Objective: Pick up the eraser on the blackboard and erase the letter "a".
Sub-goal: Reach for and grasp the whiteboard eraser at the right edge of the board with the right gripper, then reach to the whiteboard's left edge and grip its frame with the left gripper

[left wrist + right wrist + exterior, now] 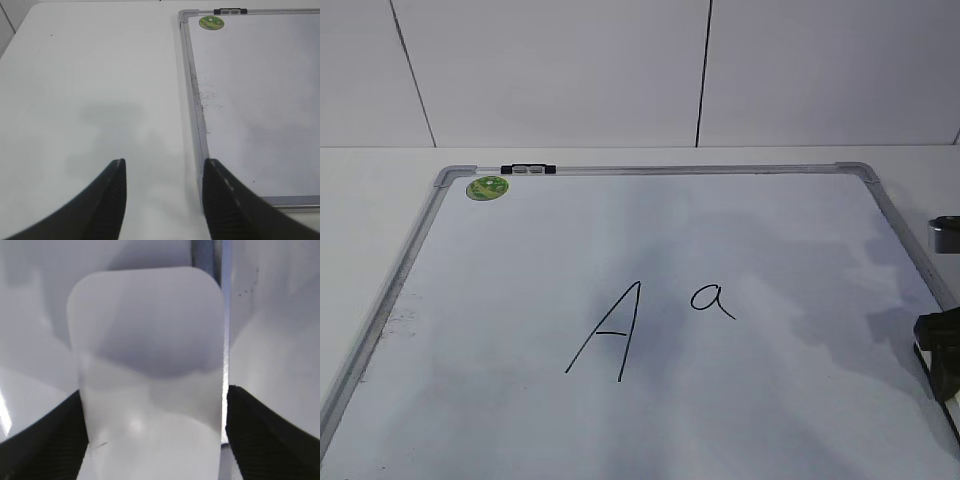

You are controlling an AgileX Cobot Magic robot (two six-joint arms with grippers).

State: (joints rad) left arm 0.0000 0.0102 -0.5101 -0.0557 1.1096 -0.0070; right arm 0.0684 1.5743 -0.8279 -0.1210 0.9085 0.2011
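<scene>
Right claw [152, 435] sits astride the eraser [147, 365]: one finger on each long side, touching or nearly so. Can't tell whether it has clamped yet.

Largest first:
- table [90, 75]: white, carries everything.
- blackboard [650, 250]: a white dry-erase sheet in a thin grey frame, lying flat, green sticker [487, 187] at the far left corner, small clip [528, 169] on the far rail.
- eraser: at the board's right edge, by the frame rail; in the exterior view only part of it shows beside the dark claw.
- capital "A" [607, 332] mid-board, letter "a" [712, 300] just to its right, both intact.

Handling, my read: eraser looks light, rigid, smooth plastic, so likely slippery. Pinch across the narrow width, mid-length, keep it flat for the wipe.

Left claw [162, 200] open, holding nothing, over bare table just beside the board's left rail.
</scene>
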